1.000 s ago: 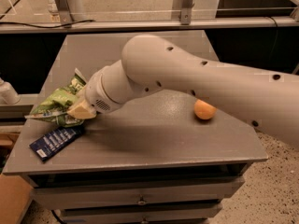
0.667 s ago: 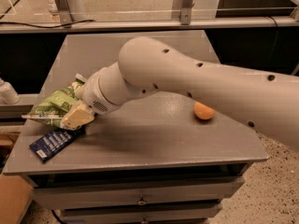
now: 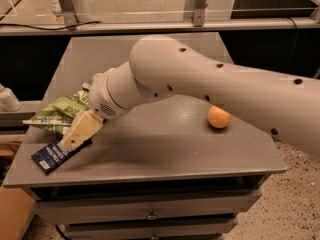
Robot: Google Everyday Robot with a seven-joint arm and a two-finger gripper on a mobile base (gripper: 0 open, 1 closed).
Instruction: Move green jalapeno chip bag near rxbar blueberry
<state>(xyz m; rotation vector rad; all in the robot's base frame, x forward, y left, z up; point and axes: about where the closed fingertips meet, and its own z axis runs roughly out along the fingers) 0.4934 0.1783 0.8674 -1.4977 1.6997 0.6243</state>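
Bag: crinkly green chip bag (image 3: 59,111) is laid just beside flat navy-blue wrapped bar (image 3: 51,156).
Gripper: beige gripper (image 3: 75,136) is held over the bar's end; it is open and holds nothing.

My arm (image 3: 200,81) is smooth off-white, dotted with small dark holes. My gripper (image 3: 72,140) is a pale cream-tan and sits at the table's front left corner, overlapping the upper end of the rxbar blueberry (image 3: 49,157). That wrapper is dark navy with white lettering. Just behind it, the green jalapeno chip bag (image 3: 61,108) is mottled light and darker green, with a white strip along one edge. The table (image 3: 170,149) is plain matte grey, and the orange (image 3: 219,117) on it is a warm, even orange. The floor (image 3: 300,209) is pale with dark speckles.
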